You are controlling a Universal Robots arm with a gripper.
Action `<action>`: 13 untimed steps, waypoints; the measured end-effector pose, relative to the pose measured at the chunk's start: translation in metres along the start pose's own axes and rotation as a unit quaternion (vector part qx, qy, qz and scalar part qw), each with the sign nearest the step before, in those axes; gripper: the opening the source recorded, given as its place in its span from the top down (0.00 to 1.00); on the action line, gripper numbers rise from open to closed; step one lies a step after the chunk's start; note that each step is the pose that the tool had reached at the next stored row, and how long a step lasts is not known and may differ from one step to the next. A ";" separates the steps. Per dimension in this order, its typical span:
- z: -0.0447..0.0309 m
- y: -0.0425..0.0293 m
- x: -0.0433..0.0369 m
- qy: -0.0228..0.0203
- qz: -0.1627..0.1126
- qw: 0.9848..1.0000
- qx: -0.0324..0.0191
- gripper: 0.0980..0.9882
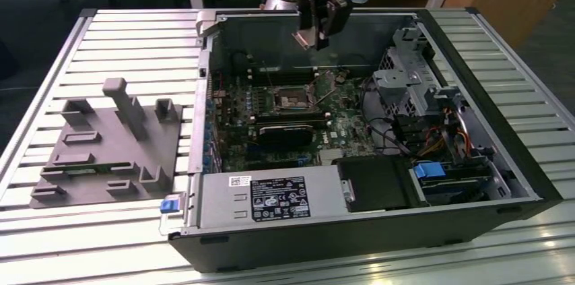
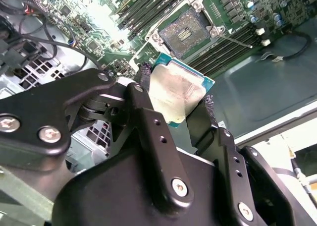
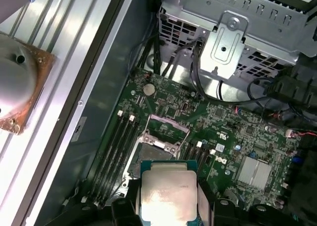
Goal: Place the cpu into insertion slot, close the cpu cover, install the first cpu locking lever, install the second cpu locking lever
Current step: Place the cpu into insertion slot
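The exterior view gave what the wrist cameras could not — the whole open computer case (image 1: 359,238) lying on a slatted table (image 1: 134,42), a grey fixture (image 1: 108,143) beside it at the exterior view's left, and the gripper (image 1: 314,39) hanging high over the board, well clear of the insertion slot (image 1: 292,98) beneath it. The second wrist view showed the grip itself: the two black fingers (image 2: 207,107) were drawn in narrow on the cpu (image 2: 178,92), their ribbed pads pressed to two opposite edges. Its pale silvery-beige face was turned toward the camera, and a green rim showed at the corners that stuck out past the fingertips. Beyond the fingertips in that view lay the socket, a silvery rim round a dark centre, apart from the chip, with rows of memory slots (image 2: 143,10) on either side of it. The first wrist view added what stood further out from the fingers: the cpu cover (image 3: 168,123) lifted off the socket on the side away from the gripper, a coin cell (image 3: 148,89) past it, and a perforated metal drive cage (image 3: 237,32) beyond the board's edge. In both wrist views the chip sat between the fingers, off the board — not in the slot, which lay uncovered ahead of the fingertips.
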State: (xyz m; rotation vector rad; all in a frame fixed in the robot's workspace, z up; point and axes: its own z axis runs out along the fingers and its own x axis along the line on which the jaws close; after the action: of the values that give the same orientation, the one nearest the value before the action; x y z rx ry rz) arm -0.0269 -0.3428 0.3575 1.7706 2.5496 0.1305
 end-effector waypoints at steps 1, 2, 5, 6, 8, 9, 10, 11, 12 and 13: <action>0.0003 0.0000 0.0000 0.000 0.003 1.000 0.000 0.50; 0.0006 0.0000 0.0000 -0.001 0.007 1.000 0.000 0.50; 0.0017 -0.0002 0.0001 -0.002 0.018 1.000 0.000 0.50; 0.0022 -0.0004 0.0001 -0.002 0.022 1.000 0.000 0.50; 0.0033 -0.0005 0.0001 -0.002 0.027 1.000 0.000 0.50; 0.0039 -0.0007 0.0001 -0.003 0.030 1.000 0.000 0.50; 0.0045 -0.0007 0.0001 -0.003 0.032 0.999 0.000 0.50; 0.0050 -0.0010 0.0002 -0.003 0.034 0.999 0.000 0.50; 0.0055 -0.0012 0.0002 -0.003 0.036 0.999 0.000 0.50; 0.0059 -0.0013 0.0002 -0.003 0.037 0.999 0.000 0.50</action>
State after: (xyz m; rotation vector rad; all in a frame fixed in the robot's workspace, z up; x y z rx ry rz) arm -0.0277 -0.3427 0.3515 1.8642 2.4808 0.1259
